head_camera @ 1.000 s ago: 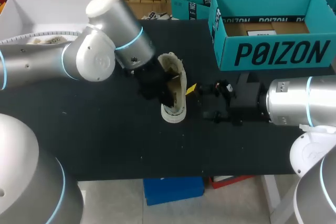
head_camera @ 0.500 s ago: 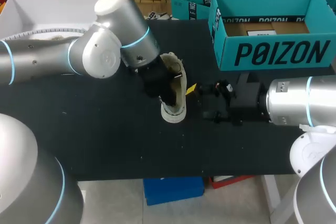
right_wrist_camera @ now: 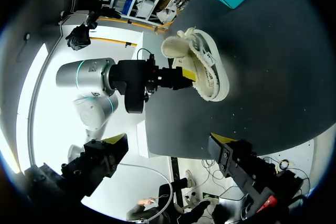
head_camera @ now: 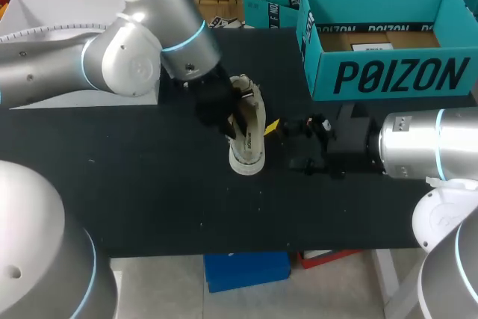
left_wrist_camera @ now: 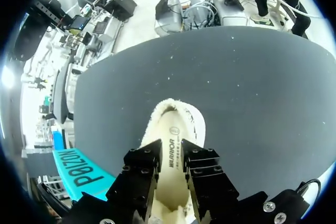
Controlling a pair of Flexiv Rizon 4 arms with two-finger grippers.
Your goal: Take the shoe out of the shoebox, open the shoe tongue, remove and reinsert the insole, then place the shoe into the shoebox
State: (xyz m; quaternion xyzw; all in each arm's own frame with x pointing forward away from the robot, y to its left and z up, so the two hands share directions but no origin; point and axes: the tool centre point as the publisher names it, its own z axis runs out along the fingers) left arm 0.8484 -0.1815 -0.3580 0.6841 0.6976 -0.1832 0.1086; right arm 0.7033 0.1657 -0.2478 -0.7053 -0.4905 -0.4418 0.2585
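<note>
My left hand (left_wrist_camera: 170, 153) is down in the mouth of the shoe (left_wrist_camera: 181, 116), right over the insole (left_wrist_camera: 172, 132). I cannot tell whether it is pinching anything there. The pale shoe rests on the black table (head_camera: 149, 184), out of its box, just ahead of my right hand (right_wrist_camera: 168, 141). That hand is spread wide, with nothing between its yellow tips, and it is not touching the shoe. The teal shoebox (head_camera: 388, 72) sits open off to the side of the right hand, well apart from the shoe.
</note>
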